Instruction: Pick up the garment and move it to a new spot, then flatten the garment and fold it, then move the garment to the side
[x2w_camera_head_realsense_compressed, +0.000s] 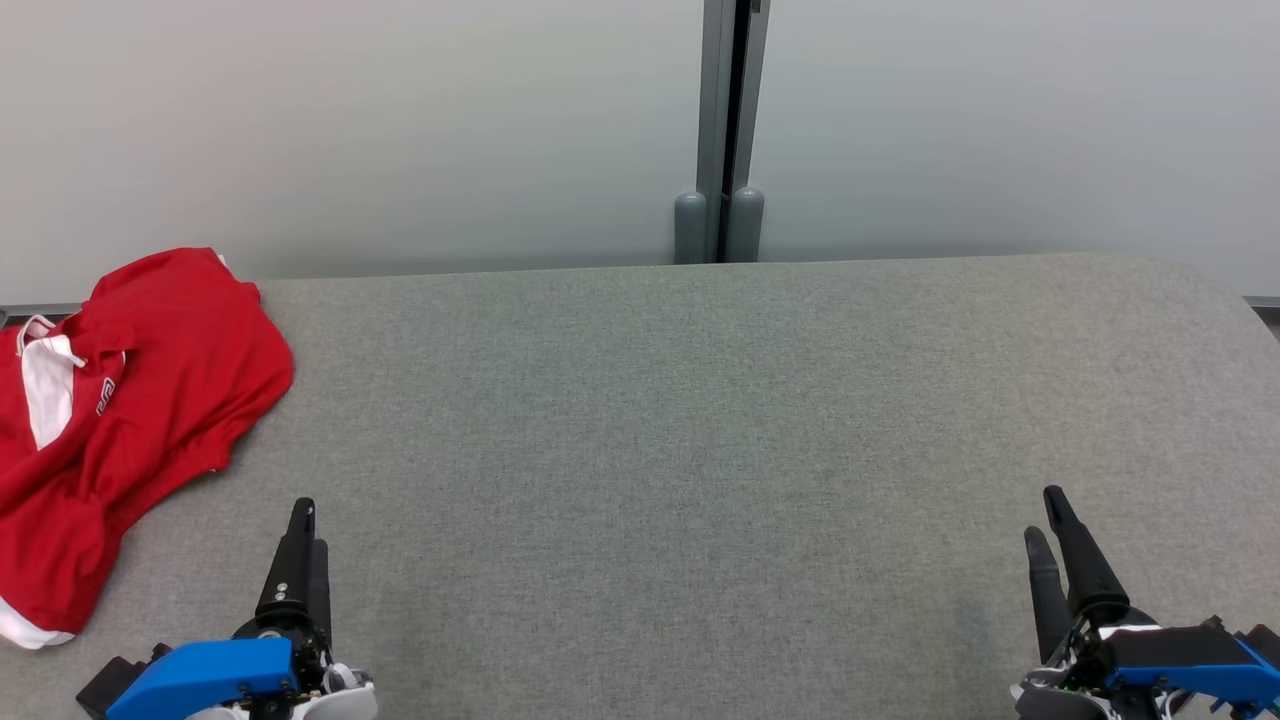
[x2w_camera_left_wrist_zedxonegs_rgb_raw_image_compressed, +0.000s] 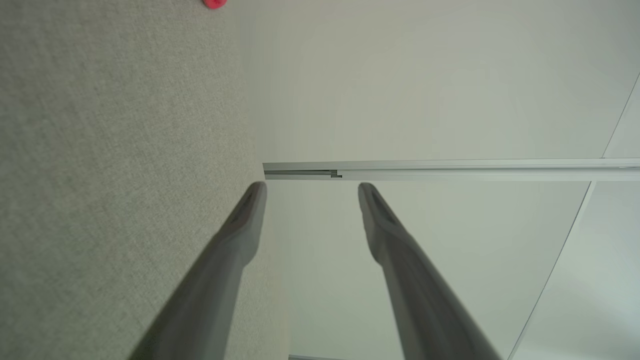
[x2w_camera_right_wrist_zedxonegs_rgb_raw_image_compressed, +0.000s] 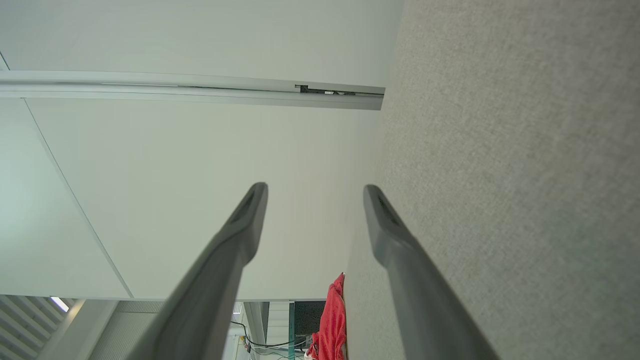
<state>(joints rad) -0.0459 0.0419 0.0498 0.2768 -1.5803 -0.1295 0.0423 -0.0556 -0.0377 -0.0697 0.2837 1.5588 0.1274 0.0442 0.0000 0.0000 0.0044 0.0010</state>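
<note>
Grey, felt-like fabric covers the broad table (x2w_camera_head_realsense_compressed: 640, 420), its far right corner rounded. Smooth pale wall panels (x2w_camera_head_realsense_compressed: 350, 120) and a slim grey metal post (x2w_camera_head_realsense_compressed: 722, 120) stand behind its far edge. Over at the table's left end lies the garment (x2w_camera_head_realsense_compressed: 130, 400): red, soft and crumpled in a loose heap, with white trim at collar and hem, running off the head view's left side. Down at the table's near left hovers the left gripper (x2w_camera_head_realsense_compressed: 311, 525), and at its near right the right gripper (x2w_camera_head_realsense_compressed: 1043, 513), both well apart from the garment. Through the wrist views, each pair of long, tapered, matte dark fingers (x2w_camera_left_wrist_zedxonegs_rgb_raw_image_compressed: 240, 235) stands spread, nothing between them.
</note>
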